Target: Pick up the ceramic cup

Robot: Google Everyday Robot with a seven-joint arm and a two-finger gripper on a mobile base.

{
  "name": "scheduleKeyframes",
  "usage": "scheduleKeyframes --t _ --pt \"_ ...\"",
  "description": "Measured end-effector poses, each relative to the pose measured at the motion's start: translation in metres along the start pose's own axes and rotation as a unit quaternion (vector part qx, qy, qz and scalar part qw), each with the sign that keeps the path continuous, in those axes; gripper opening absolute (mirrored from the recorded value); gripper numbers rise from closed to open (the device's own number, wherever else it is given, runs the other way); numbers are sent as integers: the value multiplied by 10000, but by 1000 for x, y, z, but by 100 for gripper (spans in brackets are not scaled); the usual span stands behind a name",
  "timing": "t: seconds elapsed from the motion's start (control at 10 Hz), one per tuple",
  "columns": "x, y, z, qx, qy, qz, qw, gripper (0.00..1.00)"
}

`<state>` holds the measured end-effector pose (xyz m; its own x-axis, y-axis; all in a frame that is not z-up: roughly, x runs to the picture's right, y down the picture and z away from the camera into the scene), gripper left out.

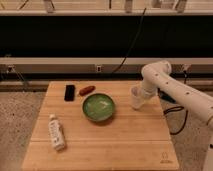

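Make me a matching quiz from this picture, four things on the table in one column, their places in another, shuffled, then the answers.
Things:
1. ceramic cup
2. green bowl
3. white bottle
4. black phone

Places:
A. lying near the table's front left
B. at the gripper, right side
C. back left, beside the red object
D. middle of the table

Pairs: 1-B, 2-D, 3-A, 4-C

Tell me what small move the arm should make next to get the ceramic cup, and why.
Probably a short straight lift. The gripper is already at the ceramic cup, right of the green bowl near the table's right edge. I can't see whether the grip is secure, so rise slowly.
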<state>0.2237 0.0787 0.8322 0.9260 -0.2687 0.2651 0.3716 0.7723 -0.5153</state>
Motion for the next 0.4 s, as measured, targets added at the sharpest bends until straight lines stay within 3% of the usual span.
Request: scheduleKeyframes --t 0.4 --pt "1 -5 -30 -57 23 -119 9999 0"
